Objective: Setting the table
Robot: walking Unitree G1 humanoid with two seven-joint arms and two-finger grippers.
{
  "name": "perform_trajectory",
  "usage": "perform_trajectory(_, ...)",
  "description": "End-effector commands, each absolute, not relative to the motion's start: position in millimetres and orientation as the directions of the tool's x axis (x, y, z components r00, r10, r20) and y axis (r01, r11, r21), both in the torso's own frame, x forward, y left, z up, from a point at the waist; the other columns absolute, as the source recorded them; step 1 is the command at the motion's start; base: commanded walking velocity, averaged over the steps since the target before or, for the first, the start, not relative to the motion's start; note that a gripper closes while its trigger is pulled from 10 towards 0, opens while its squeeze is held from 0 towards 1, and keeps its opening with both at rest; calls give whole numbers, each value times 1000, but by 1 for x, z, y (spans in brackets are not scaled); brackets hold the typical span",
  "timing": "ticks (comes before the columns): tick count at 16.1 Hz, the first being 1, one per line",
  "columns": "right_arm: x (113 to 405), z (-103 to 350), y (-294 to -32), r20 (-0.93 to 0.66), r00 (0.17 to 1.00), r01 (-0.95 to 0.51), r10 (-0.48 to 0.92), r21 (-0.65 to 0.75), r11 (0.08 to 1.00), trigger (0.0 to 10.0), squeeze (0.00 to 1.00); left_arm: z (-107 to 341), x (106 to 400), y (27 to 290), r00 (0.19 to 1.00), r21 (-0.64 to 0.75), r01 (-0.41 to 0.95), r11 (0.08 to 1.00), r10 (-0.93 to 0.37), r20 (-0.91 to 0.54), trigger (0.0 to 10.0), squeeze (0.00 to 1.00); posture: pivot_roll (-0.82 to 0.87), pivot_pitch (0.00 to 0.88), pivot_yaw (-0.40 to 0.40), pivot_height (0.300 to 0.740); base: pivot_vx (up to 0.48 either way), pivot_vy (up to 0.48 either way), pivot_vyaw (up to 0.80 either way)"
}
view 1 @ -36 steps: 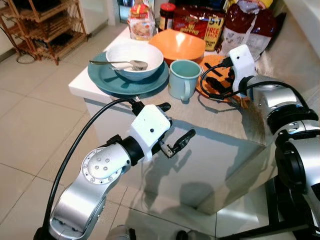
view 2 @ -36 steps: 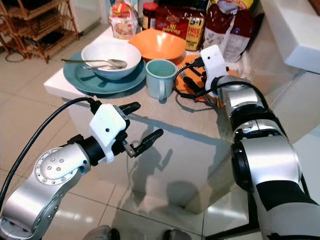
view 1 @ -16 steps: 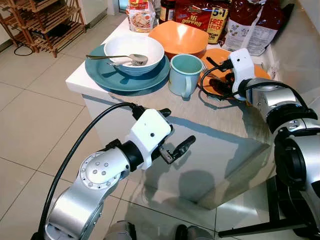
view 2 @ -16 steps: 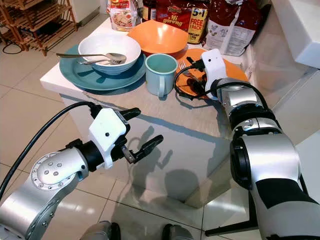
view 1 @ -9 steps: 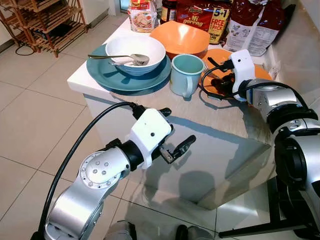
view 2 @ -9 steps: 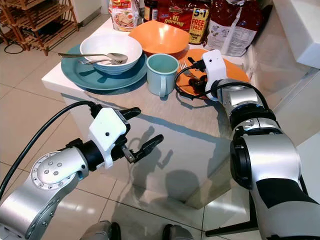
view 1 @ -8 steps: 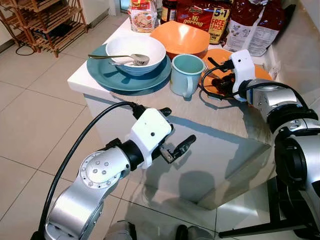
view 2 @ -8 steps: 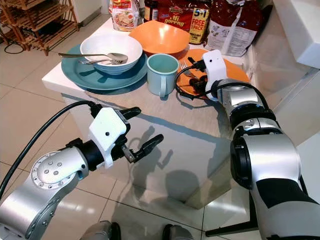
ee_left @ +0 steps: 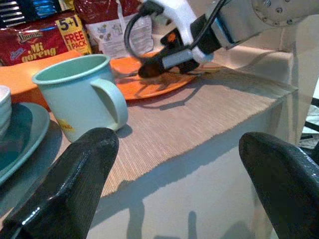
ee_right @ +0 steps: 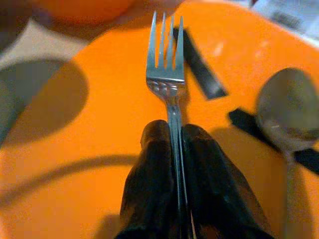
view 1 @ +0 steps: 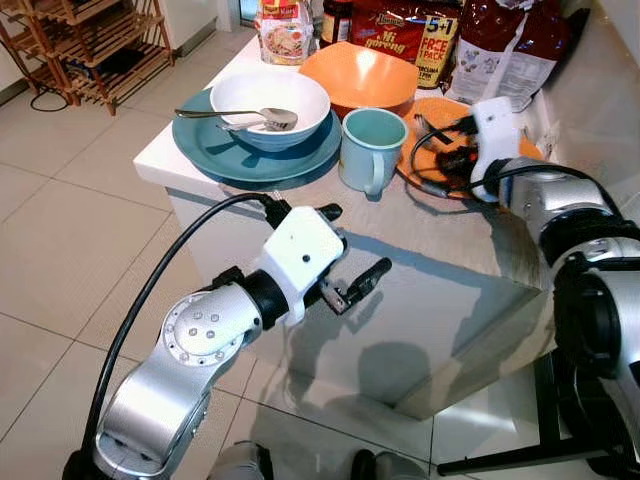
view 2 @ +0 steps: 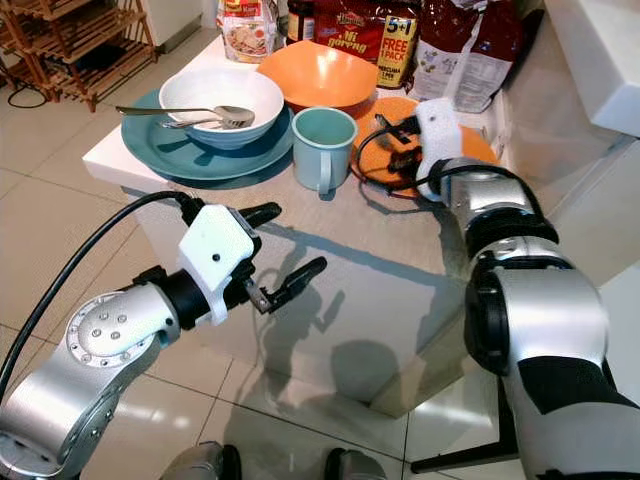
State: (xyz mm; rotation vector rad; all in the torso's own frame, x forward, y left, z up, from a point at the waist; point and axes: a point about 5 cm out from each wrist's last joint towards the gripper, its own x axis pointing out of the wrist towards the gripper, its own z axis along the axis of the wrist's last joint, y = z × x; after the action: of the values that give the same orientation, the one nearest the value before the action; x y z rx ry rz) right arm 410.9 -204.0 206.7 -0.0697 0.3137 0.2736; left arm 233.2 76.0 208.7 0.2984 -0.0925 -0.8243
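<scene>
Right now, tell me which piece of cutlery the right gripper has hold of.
The fork over the orange plate: the right gripper has its fingers pinched on the fork's handle. The spoon beside it lies free on the plate, and another spoon rests in the white bowl.

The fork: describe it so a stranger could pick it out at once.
On the table, find the flat orange plate to the right of the pale green mug. The fork is over it, its handle pinched between the right gripper's black fingers. Its four tines set it apart from the round-bowled spoon beside it.
</scene>
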Motion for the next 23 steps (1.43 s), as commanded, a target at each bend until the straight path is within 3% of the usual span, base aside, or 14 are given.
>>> perform_trajectory(1,413,224,-213,-245,939,-250,241,-9,968,0,0,211,236,76,680,305,701,644,-733,-17,10000,0,106,59,-80,740,0,0,0)
perform_trajectory(7,415,241,-203,-177,918,-360,354,-4,933,0,0,212,247,73,686,322,689,649,-727,-4,10000,0,90,30,-65,740,0,0,0)
perform_trajectory(9,415,246,-199,-130,912,-389,388,16,921,0,0,212,251,75,720,331,655,679,-694,1,10000,0,96,24,-71,740,0,0,0)
perform_trajectory(13,403,261,-204,-23,918,-397,397,-88,913,0,0,214,262,88,819,317,532,785,-572,43,10000,0,83,17,-58,740,0,0,0)
perform_trajectory(16,384,269,-205,30,925,-374,379,-107,921,0,0,214,268,90,846,309,491,814,-531,55,10000,0,73,19,-50,740,0,0,0)
perform_trajectory(20,332,263,-189,149,927,-339,343,-51,939,0,0,216,270,92,873,282,443,851,-481,82,10000,0,64,25,-58,740,0,0,0)
perform_trajectory(23,286,246,-178,266,915,-332,304,69,941,0,0,207,267,96,886,258,431,865,-459,58,10000,0,55,40,-54,740,0,0,0)
